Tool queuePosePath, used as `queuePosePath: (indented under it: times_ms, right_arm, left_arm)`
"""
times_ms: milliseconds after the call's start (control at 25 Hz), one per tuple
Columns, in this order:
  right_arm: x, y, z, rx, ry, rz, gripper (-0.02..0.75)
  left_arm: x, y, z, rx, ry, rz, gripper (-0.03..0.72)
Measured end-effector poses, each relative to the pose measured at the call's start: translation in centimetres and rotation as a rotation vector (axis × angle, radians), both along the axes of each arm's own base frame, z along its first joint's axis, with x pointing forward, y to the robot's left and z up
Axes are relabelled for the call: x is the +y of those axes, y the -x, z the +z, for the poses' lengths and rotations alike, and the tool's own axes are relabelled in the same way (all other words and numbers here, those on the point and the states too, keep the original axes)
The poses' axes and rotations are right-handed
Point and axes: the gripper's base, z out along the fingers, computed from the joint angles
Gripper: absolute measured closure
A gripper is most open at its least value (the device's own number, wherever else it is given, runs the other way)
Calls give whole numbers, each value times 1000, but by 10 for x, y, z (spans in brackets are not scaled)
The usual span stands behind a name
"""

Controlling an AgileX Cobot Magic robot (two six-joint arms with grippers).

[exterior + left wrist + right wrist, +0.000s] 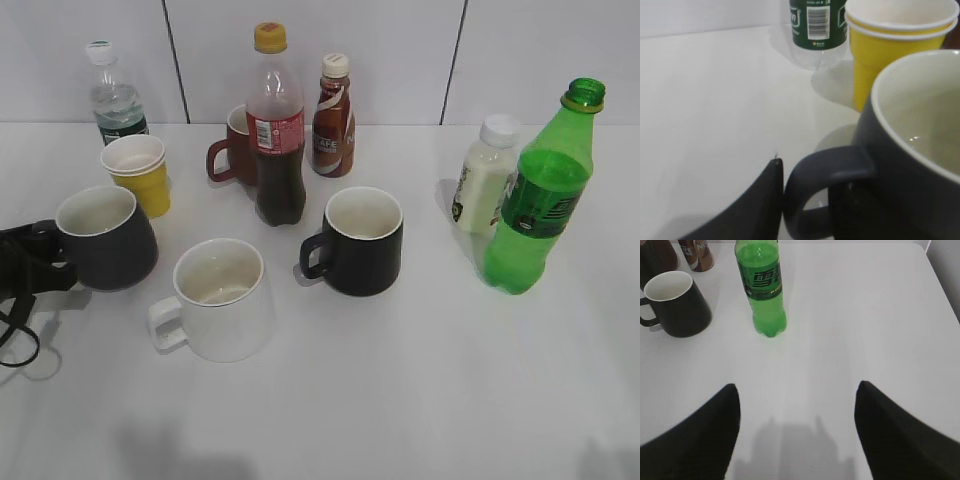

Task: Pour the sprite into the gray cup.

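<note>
White mug (215,300) stands nearest on the counter (420,400). Left end effector (40,262) at the gray cup (105,238) handle, apparently clamped on it. Right end effector (796,432), fingers apart, faces the capped sprite (762,287).

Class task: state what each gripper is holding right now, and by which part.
The left gripper is at the gray cup handle; a closed grip cannot be confirmed. The right gripper is open and empty, short of the sprite.

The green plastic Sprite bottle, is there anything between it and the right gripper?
Nothing visible. In the right wrist view, bare white table lies between the open right gripper and the green plastic Sprite bottle. The straight-sided black mug stands off to the bottle's left, outside that path.
</note>
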Motion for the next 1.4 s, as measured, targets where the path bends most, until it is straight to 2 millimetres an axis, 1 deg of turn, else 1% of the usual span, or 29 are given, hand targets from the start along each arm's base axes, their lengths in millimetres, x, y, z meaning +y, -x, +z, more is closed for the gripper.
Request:
queuePosePath:
  times_ms: [240, 600, 680, 760, 960, 1000, 1240, 1320, 1400]
  right_arm:
    - [0, 0, 0, 0, 0, 0, 205]
    - [0, 0, 0, 0, 0, 0, 206]
    - [0, 0, 0, 0, 0, 0, 206]
    - [0, 0, 0, 0, 0, 0, 206]
    - [0, 0, 0, 0, 0, 0, 206]
    - [0, 0, 0, 0, 0, 0, 206]
    - [1, 0, 0, 2, -16, 8, 206]
    - [5, 0, 1, -2, -40, 38, 213]
    - [9, 0, 4, -18, -45, 92, 237]
  left_arm:
    - [0, -8, 1, -24, -1, -4, 466]
    - [0, -7, -13, 9, 1, -1, 470]
    - [-1, -9, -14, 0, 2, -12, 472]
    - [-3, -13, -14, -10, 2, -38, 494]
    - [-4, -16, -14, -17, 6, -45, 610]
    - [-4, -16, -14, -20, 11, -43, 622]
    - [-4, -16, -14, -19, 16, -41, 622]
    - [-4, -15, -10, -17, 12, -46, 622]
    - [-4, -11, -4, -9, -5, -52, 622]
